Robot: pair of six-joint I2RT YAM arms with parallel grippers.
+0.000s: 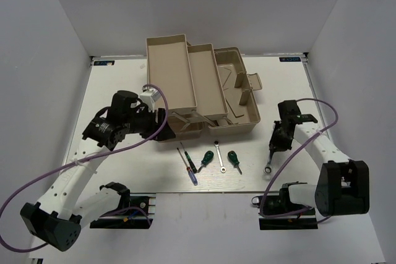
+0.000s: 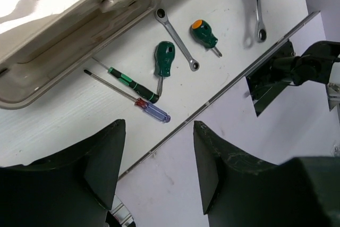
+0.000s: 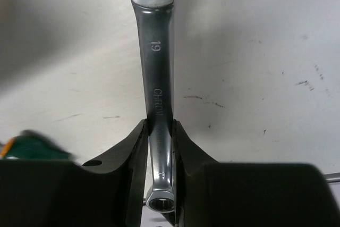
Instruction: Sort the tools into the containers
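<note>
Right gripper [image 3: 159, 127] pinches the long wrench [image 3: 155, 51] by its shank, jaws closed tight on the steel, at 4 o'clock on the table [image 1: 142, 165]. Bare white tabletop spreads from the wrench toward the right edge at 3 o'clock, and the near edge runs just past its lower ring end. Left gripper [image 2: 158, 126] hangs at 9 o'clock with jaws wide apart and nothing between them, close to the front left corner of the toolbox [image 1: 241, 100]. That box sits open at 12 o'clock, its two trays [image 1: 167, 66] swung out to the left and rising just beyond the left gripper. At 6 o'clock, between the arms, lie the small wrench [image 1: 219, 154], two green screwdrivers [image 1: 206, 159] and two precision screwdrivers [image 1: 192, 174], packed close together, well apart from the held wrench and short of the near edge.
</note>
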